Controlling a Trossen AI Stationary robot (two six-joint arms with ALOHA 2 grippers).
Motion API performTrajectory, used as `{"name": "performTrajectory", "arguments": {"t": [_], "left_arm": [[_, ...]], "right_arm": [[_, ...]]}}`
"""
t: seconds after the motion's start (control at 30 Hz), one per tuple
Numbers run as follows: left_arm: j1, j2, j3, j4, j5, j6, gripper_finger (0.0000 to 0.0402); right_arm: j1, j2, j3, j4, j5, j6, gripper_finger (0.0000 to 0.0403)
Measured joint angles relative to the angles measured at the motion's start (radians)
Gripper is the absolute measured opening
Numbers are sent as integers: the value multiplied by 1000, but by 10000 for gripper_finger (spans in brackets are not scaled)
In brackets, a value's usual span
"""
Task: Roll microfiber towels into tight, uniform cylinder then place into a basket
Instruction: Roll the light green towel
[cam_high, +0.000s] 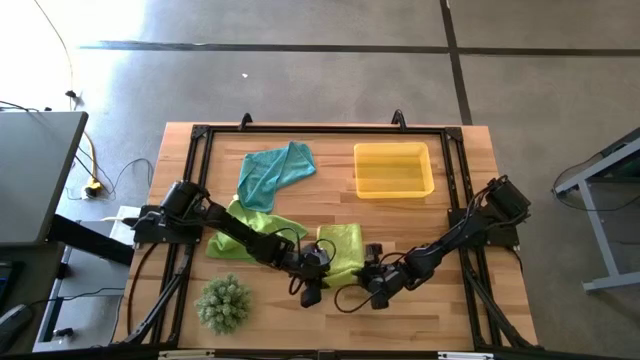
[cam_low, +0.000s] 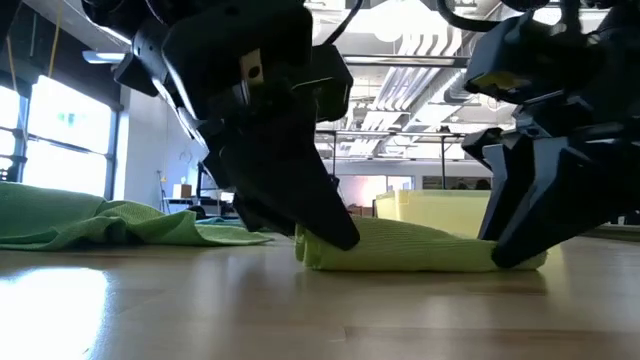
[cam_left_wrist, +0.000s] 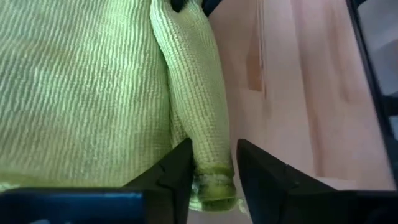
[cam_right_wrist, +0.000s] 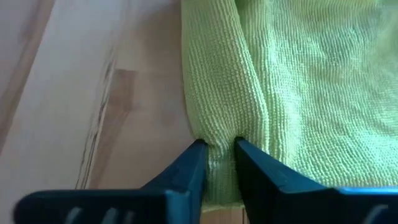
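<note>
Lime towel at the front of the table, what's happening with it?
Both arms are rolling it. The lime-green towel has its near edge curled into a short roll, the rest lying flat behind. The left gripper straddles one end of the roll with its fingers a little apart; the right gripper pinches the other end. The yellow basket holds nothing yet. The teal towel and the second lime-green towel lie unrolled.

Half-rolled towel (cam_high: 343, 250) near the tabletop's (cam_high: 450, 300) front middle, left gripper (cam_high: 312, 277) at its left end, right gripper (cam_high: 372, 272) at its right end, basket (cam_high: 393, 169) behind right, another towel (cam_high: 274, 172) behind left, third towel (cam_high: 245, 228) beside the left arm, plant (cam_high: 223, 303) front left
</note>
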Motion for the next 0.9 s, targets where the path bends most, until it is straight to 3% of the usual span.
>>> {"name": "performTrajectory", "arguments": {"t": [0.17,0.3,0.53,0.73,0.9], "left_arm": [[3,-36,0,-85,-9,84,130],[2,-94,1,-133,-18,170,130],[-22,-199,3,-170,-146,289,131],[-58,-189,4,-166,-155,297,131],[-90,-143,3,-120,-270,370,131]], "right_arm": [[-6,0,-1,-5,-16,34,8],[-21,-3,-3,-3,-52,57,14],[-72,-22,-5,6,-152,107,4],[-131,-113,-12,-26,-226,83,2],[-196,-156,-8,-89,-318,124,1]]}}
